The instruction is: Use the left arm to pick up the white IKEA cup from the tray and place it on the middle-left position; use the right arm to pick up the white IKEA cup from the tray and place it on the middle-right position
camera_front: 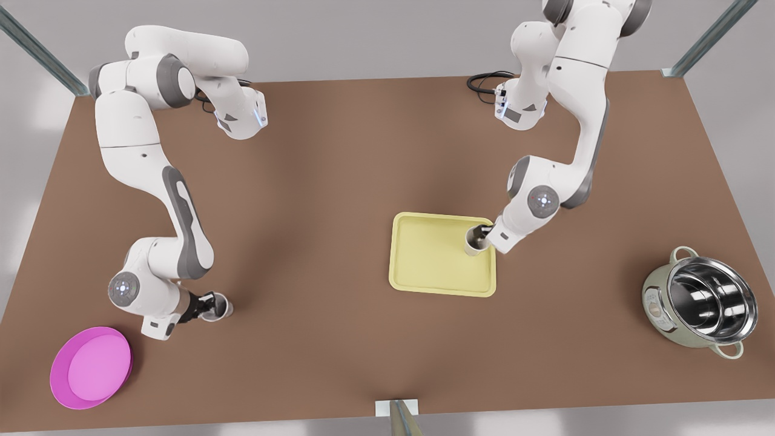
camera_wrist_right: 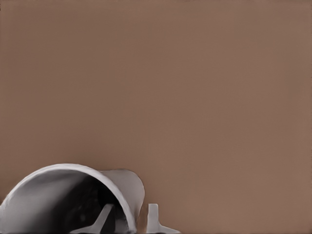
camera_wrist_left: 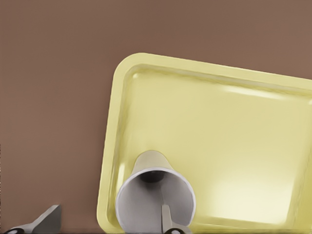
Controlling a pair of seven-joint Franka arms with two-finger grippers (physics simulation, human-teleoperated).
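Brown worktop point(camera_front: 339, 181) fills the scene, with a yellow tray point(camera_front: 424, 266) a little right of centre in the front view, a pink dish point(camera_front: 91, 366) at the near left and a steel pot point(camera_front: 702, 303) at the near right. Going by the wrist views, the left arm is the one on the front view's right. Its left pincer point(camera_front: 481, 233) is at the tray cup point(camera_front: 474, 243), which stands upright in the tray's far right corner. That pincer is wide: one finger point(camera_wrist_left: 166, 217) sits inside the cup and the other point(camera_wrist_left: 46, 220) is well outside, with the wall between them ungripped. The right pincer point(camera_front: 211, 304) is at the front view's near left, just beside the dish. It is narrow and pinches the wall of the carried cup point(camera_front: 220, 307), one finger point(camera_wrist_right: 103, 217) inside and one point(camera_wrist_right: 152, 217) outside. We cannot tell whether this cup rests on the worktop or hangs just above it. We see three risks. A rim pinch holds little, so the carried cup could swing or slip if moved fast. Letting go above the surface could tip it, and the dish is close enough to be knocked. At the tray, closing off-centre could push the tray cup against the rim and topple it before it is gripped.
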